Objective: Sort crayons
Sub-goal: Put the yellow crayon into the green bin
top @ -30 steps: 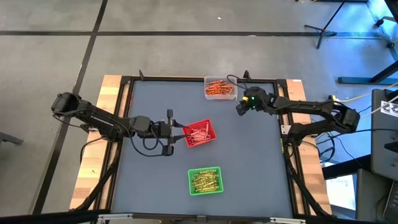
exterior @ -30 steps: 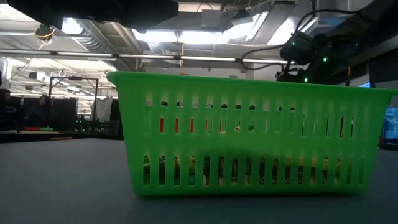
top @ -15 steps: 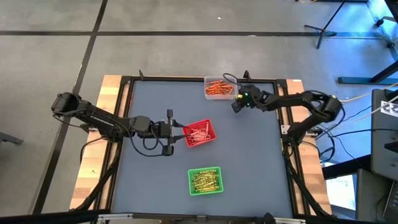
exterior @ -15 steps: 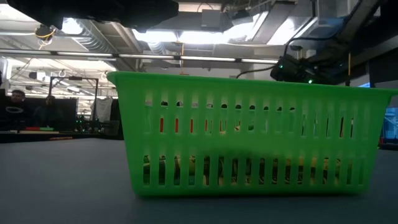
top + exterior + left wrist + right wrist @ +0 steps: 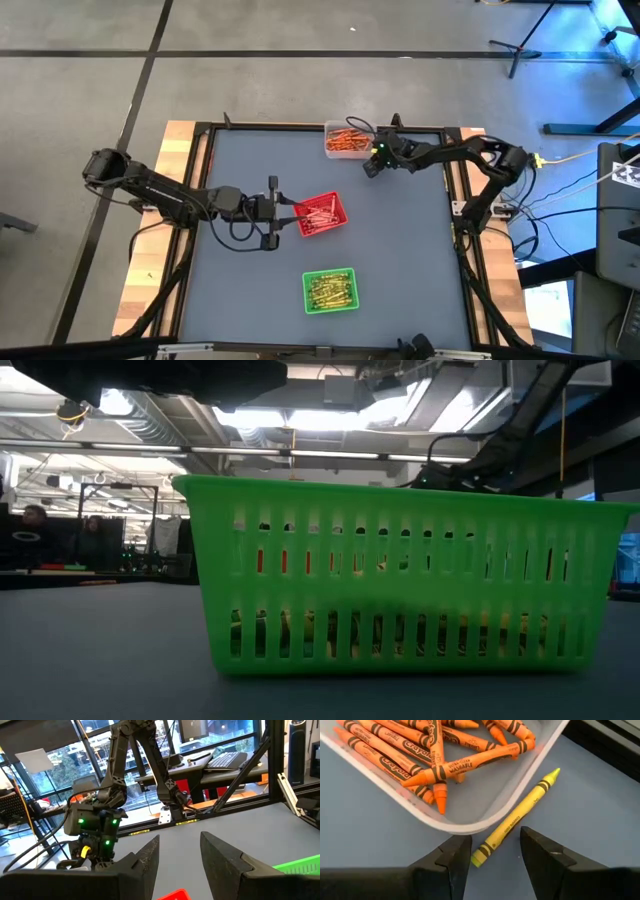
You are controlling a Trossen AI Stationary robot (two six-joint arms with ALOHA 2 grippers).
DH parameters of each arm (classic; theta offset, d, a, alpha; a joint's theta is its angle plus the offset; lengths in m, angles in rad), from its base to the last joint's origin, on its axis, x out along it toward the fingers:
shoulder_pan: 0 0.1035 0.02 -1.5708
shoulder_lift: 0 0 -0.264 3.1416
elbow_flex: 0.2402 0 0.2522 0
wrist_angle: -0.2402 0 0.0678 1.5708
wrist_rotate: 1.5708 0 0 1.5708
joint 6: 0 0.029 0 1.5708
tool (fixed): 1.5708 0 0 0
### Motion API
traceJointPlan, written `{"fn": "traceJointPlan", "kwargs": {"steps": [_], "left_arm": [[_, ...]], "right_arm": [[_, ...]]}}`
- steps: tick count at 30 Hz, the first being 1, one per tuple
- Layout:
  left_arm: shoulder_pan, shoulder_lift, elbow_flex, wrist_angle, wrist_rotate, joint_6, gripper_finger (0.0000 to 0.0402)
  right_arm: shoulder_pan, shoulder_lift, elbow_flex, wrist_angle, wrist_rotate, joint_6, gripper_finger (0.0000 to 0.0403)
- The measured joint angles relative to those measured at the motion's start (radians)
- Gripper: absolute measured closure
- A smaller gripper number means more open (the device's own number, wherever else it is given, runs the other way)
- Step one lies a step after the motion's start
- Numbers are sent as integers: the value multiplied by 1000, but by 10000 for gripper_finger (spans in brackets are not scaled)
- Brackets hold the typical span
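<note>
A yellow-green crayon (image 5: 516,818) lies flat on the table against the corner of the clear tray (image 5: 470,822), which holds several orange crayons (image 5: 465,762). My right gripper (image 5: 494,837) is open and tipped down over it, one finger on each side of the crayon's blunt end, with no visible touch. In the high view it stands just right of the clear tray (image 5: 347,140). My left gripper (image 5: 292,213) is open and level at the left edge of the red tray (image 5: 321,214), nothing between its fingers (image 5: 145,857).
The green tray (image 5: 330,290) with olive crayons stands near the front edge and fills the low view (image 5: 400,585). The red tray holds several crayons. The table's black frame (image 5: 445,130) runs close behind my right arm. Bare grey table lies between the trays.
My right gripper has moved left toward the clear tray and come down, tipping a little further downward; its arm has folded closer to the table's far right corner.
</note>
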Motion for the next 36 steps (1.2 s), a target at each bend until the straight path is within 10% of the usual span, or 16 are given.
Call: {"fn": "traceJointPlan", "kwargs": {"steps": [17, 36], "left_arm": [[0, 0, 0, -1, 0, -1, 273], [0, 0, 0, -1, 1, -2, 273]], "right_arm": [[1, 15, 10, -65, 16, -34, 390], [164, -269, 1, -480, 114, -51, 387]]}}
